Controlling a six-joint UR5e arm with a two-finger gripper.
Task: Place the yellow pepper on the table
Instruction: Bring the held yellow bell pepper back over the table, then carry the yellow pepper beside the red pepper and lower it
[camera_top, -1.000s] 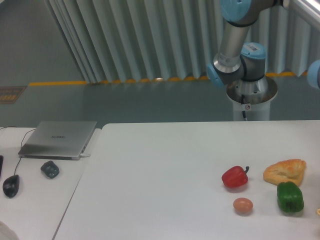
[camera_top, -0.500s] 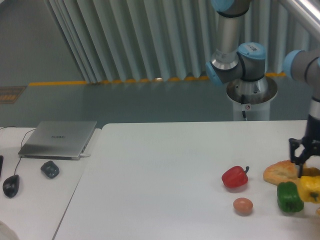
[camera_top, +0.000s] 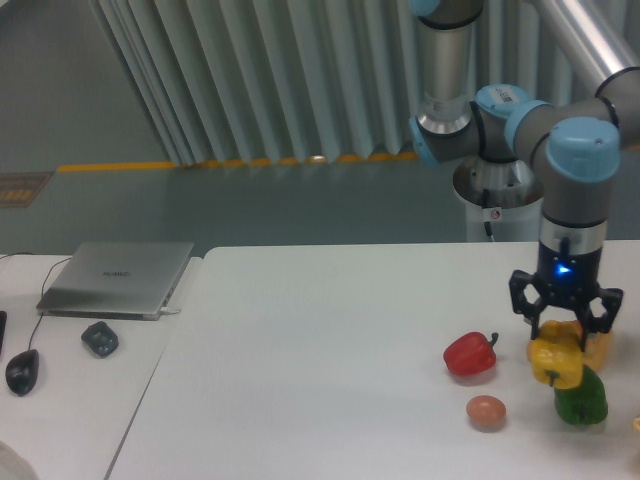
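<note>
Jaws of gripper (camera_top: 563, 335) closed on yellow pepper (camera_top: 555, 361), held directly below them, above table (camera_top: 320, 350); green pepper (camera_top: 583, 398) just beneath, open surface lies leftward.

bread piece (camera_top: 598, 347) mostly behind claw (camera_top: 563, 326), green pepper (camera_top: 583, 398) partly behind yellow pepper (camera_top: 556, 361)

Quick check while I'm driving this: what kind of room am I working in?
Probably a robotics lab or test cell: a pedestal-mounted arm behind a white table, yellow floor marking tape, and a side desk with a laptop.
</note>
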